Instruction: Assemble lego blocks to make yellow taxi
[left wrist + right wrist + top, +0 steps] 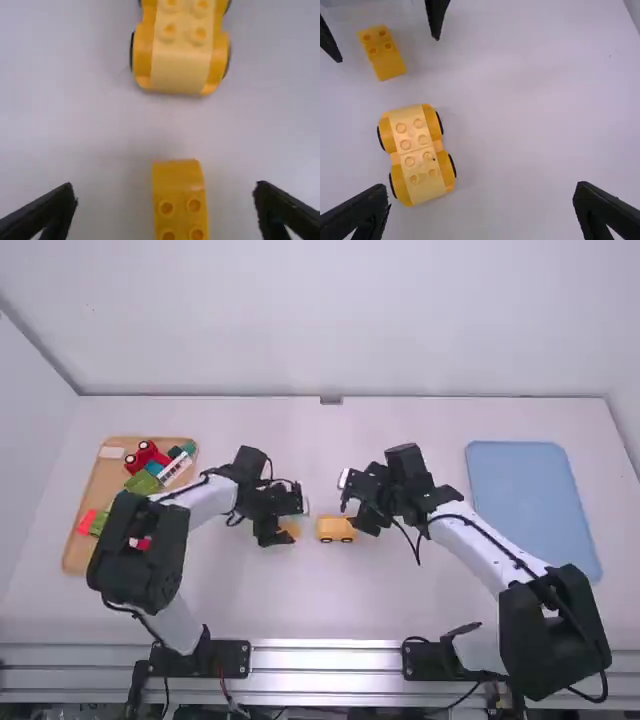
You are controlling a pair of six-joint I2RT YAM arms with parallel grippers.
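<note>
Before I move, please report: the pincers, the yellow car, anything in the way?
Left pincer open, at loose yellow block. Right pincer open, near yellow car. Car upright, block separate. Possible obstacle: pincers close together.

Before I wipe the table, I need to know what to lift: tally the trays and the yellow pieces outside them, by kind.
Trays: 2 (wooden tray, blue tray)
Wheeled yellow body: 1
Loose yellow block: 1
Total: 4

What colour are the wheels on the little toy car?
The wheels are black, edging out from under the yellow car; the right wrist view shows them best.
</note>
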